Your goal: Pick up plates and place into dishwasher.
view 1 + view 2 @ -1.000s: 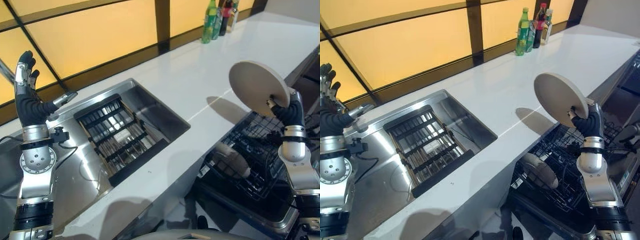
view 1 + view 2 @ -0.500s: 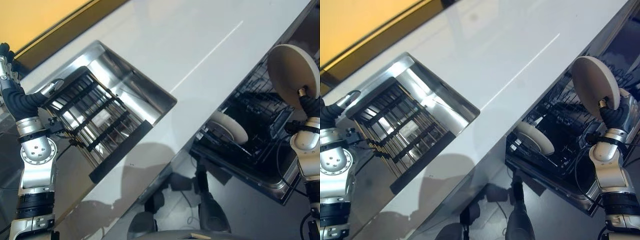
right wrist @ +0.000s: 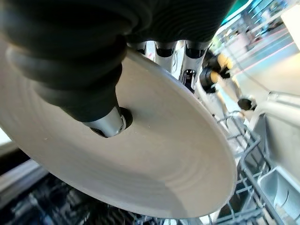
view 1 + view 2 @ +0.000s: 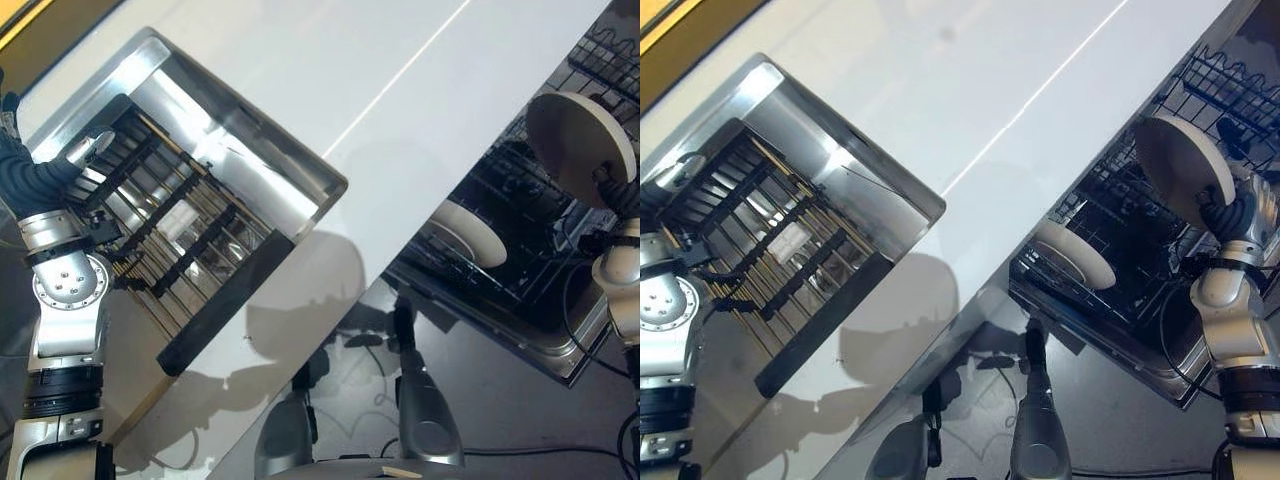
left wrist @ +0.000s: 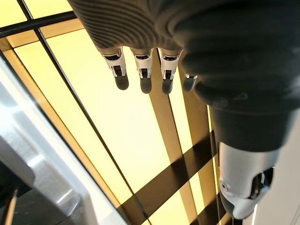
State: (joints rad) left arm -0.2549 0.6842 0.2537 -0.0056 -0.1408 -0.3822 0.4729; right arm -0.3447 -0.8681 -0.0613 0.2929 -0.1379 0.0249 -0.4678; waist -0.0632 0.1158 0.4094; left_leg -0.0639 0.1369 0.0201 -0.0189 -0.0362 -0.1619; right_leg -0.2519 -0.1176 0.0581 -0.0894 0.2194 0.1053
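At the far left, the left hand is raised beside the sink, its fingers straight and spread, holding nothing; in its wrist view they stand against amber window panels crossed by dark bars. Just beside that hand lies the stainless steel sink, sunk into the white counter. A black wire rack sits inside the basin and fills most of it, its long dark edge bar running along the side nearest the robot. A thin seam line crosses the counter surface from the sink's corner toward the upper right.

Right of the counter's edge, the dishwasher's lower rack is pulled out, a dark wire basket. One pale plate stands tilted on edge among the tines at the rack's near left part. A second wire rack shows above it at the upper right.

At the far right, the right hand pinches a round beige plate by its lower rim, thumb pressed on one face and the fingers behind the other. The plate is held nearly upright, in the air above the right part of the lower rack, well apart from the plate already standing there.
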